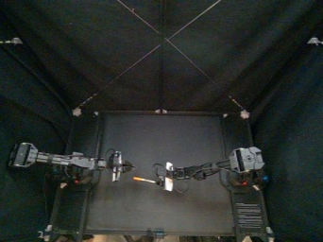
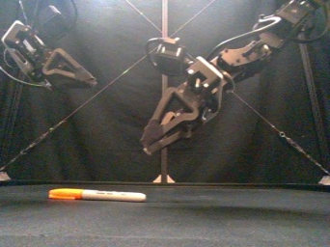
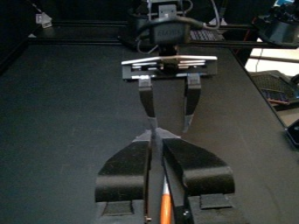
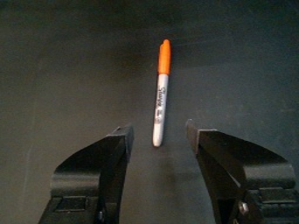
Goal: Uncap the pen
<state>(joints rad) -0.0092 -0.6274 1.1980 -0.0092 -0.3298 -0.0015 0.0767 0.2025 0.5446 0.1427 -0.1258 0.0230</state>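
On table [image 2: 233, 217], one pen [image 2: 114, 196] (orange cap [image 2: 65, 194] on)

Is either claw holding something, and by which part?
Nothing is held. The pen lies loose on the table; the right gripper hangs open above it, the left gripper shut and empty off to the side.

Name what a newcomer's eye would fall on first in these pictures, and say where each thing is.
The marker pen stands out: a white barrel with a bright orange cap on, lying flat on the black table, left of centre. Above the table's middle hangs the right gripper, jaws open and angled down toward the pen. The left gripper is raised at the left, clear of the pen.
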